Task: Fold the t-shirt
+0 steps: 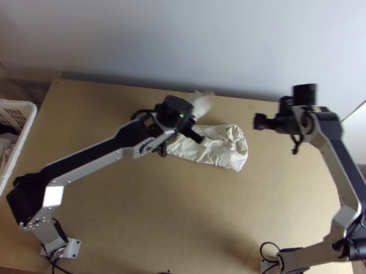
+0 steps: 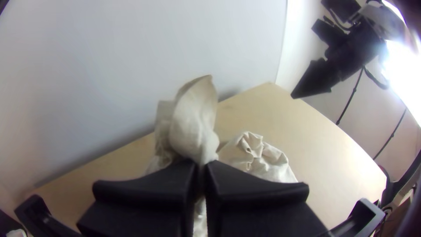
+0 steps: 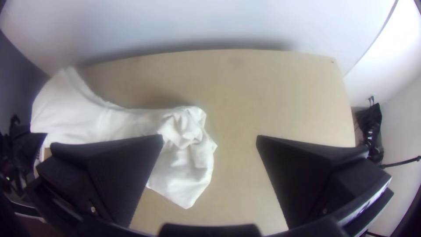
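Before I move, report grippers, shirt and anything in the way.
Left gripper shut on shirt, part lifted. Right gripper open, empty. Rest rumpled on table. Possible obstruction: left gripper, overhead.

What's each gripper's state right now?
Left gripper: closed, holding a bunched part of the shirt.
Right gripper: open, holding nothing.

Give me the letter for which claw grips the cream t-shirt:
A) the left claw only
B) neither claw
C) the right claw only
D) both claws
A: the left claw has its fingers closed on the t-shirt, while the right claw stands open, off to the side of the cloth.
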